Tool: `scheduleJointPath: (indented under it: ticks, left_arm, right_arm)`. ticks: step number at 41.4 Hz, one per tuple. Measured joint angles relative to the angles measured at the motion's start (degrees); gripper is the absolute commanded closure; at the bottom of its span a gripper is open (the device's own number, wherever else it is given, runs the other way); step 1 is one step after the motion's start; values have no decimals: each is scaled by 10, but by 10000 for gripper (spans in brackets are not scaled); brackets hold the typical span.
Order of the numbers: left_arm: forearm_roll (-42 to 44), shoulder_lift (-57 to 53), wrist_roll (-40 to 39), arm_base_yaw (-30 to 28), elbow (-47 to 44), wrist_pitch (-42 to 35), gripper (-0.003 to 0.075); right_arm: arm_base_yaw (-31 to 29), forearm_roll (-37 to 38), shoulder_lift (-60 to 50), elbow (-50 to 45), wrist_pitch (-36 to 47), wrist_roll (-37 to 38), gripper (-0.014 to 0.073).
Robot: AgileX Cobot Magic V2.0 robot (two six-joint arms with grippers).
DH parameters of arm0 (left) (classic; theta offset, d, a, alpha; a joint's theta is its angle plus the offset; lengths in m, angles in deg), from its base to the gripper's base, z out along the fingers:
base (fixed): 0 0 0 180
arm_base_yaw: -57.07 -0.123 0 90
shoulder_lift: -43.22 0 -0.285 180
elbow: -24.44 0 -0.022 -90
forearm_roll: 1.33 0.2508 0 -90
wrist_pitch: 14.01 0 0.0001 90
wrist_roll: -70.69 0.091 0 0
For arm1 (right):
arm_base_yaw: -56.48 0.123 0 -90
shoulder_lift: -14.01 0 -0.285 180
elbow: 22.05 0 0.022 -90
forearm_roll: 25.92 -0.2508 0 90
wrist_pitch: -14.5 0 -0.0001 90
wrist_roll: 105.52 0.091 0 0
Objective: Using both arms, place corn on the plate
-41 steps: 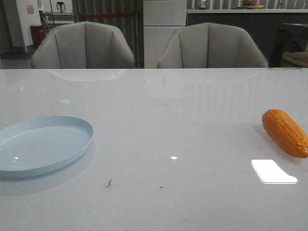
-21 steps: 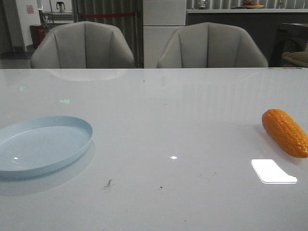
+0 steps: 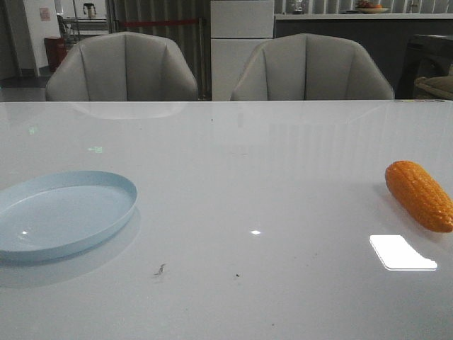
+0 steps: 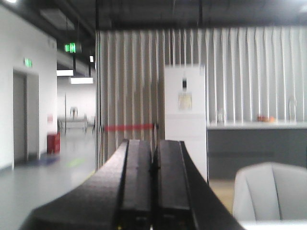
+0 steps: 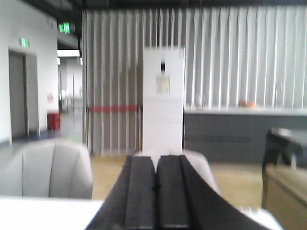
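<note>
The orange corn (image 3: 420, 195) lies on the white table at the far right edge of the front view. The pale blue plate (image 3: 106, 185) sits at the left, bare. Neither arm shows in the front view. In the left wrist view my left gripper (image 4: 154, 143) is shut, its two black fingers pressed together and holding nothing, pointing out at the room. In the right wrist view my right gripper (image 5: 155, 160) is shut and holds nothing, pointing over the far table edge. Neither wrist view shows the corn or the plate.
Two grey chairs (image 3: 124, 67) stand behind the table's far edge. A bright light reflection (image 3: 401, 253) lies on the table in front of the corn. A few small dark specks (image 3: 160, 269) mark the tabletop near the front.
</note>
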Motion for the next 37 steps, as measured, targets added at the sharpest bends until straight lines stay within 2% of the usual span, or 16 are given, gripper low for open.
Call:
scheduleJointPath:
  ticks: [8,19,23,27,30,33,37]
  left_arm:
    - [0,119,0,0,-1,71,632]
    - [0,215,0,0,-1,134,622]
    - [1,241,0,0,-1,142,538]
    - [1,260,0,0,-1,143,396]
    - [1,275,0,0,-1,144,291]
    - [1,287,0,0,-1,144,211]
    - [1,303,0,0,-1,141,212]
  right_arm:
    - [0,1,106,0,-55,2,536]
    - [0,1,192,0,-97,2,526]
    - [0,1,215,0,-116,2,405]
    - [1,1,232,0,-133,2,205]
    - [1,1,242,0,-144,2,90]
    - [1,1,249,0,-147,2,24]
    - [1,1,258,0,-149,2,20]
